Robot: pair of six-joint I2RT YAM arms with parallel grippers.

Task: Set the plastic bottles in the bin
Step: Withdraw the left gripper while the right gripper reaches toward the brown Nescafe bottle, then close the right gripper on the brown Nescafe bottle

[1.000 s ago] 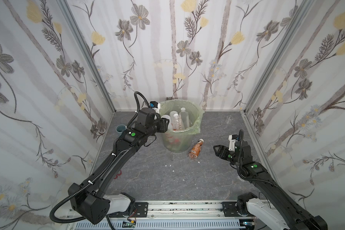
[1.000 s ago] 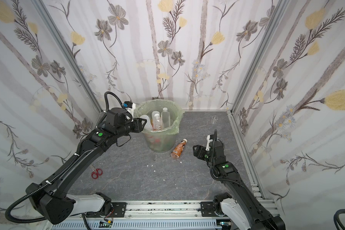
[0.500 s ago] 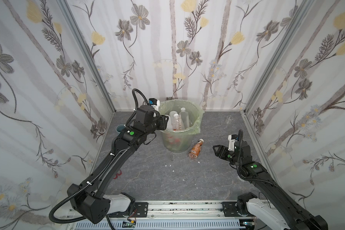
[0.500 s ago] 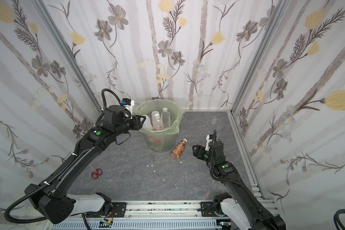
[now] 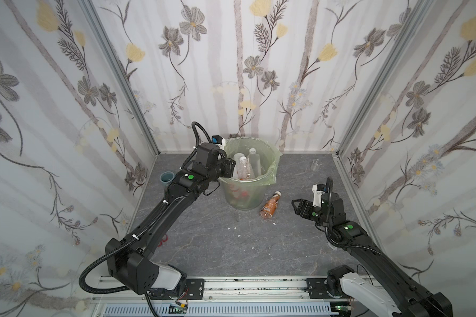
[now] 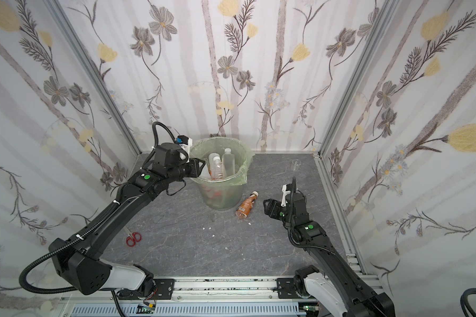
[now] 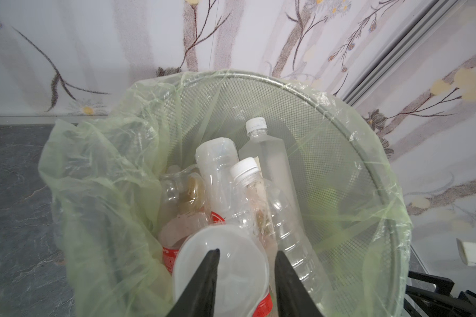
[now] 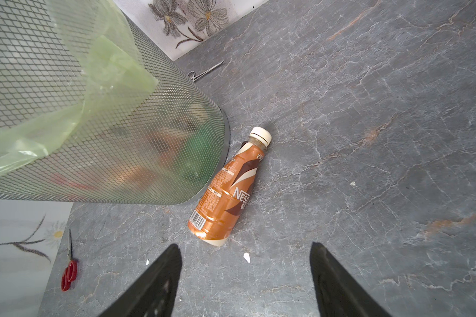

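The bin (image 5: pixel 272 175) is a round mesh basket lined with a pale-green bag and stands at the back centre. Several plastic bottles (image 7: pixel 259 153) lie inside it, clear and frosted, some with red labels. My left gripper (image 7: pixel 245 254) hovers at the bin's left rim (image 5: pixel 231 168), shut to a narrow gap with nothing clamped. A frosted bottle bottom (image 7: pixel 231 263) lies just beyond its tips. One brown coffee bottle (image 5: pixel 271 205) lies on the table against the bin's base (image 8: pixel 226 192). My right gripper (image 8: pixel 245 252) stands open just right of that bottle (image 6: pixel 267 207), apart from it.
A blue-grey cup (image 5: pixel 166 177) sits by the left wall. A small clear beaker (image 5: pixel 315 164) stands at the back right. Red scissors (image 6: pixel 134 238) lie front left. Metal tweezers (image 8: pixel 205 72) lie behind the bin. White scraps (image 5: pixel 232 227) dot the grey table.
My left gripper has stayed at the bin's left rim. The right arm has barely moved.
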